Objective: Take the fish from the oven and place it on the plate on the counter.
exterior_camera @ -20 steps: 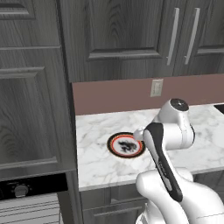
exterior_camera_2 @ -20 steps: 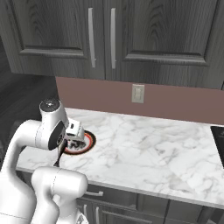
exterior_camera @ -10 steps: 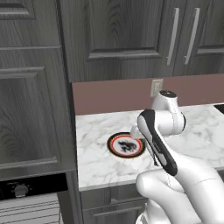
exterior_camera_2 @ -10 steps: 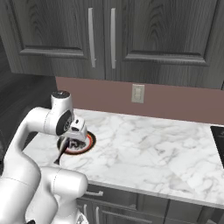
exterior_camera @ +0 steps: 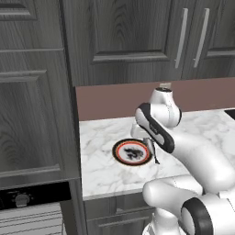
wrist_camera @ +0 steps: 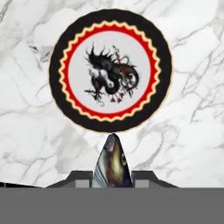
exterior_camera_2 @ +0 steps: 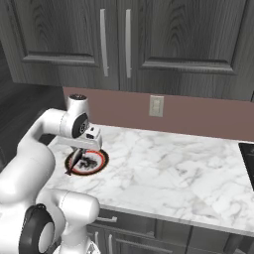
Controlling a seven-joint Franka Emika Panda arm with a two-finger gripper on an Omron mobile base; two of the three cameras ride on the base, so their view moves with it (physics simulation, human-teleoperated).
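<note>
Dark two-finger gripper [wrist_camera: 112, 179] is pinching the slim dark, shiny fish [wrist_camera: 111, 162] btwn its jaws, hanging just above the white marble counter w/ grey veining [wrist_camera: 192, 113]. In hand view, fish's long axis is pointing straight at the small round plate w/ dark edge, red ring, white centre [wrist_camera: 110, 70], nose near its rim, not yet over it. Nothing seems to be blocking the way. Beige wall outlet [exterior_camera_2: 156, 105] is sitting well apart on the backsplash.

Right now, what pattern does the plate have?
Black rim, red wavy ring, white centre with a dark dragon on the plate; hand view.

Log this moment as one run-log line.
phase: carry | tool: shut on fish | above: counter, near plate | plate: bare
</note>
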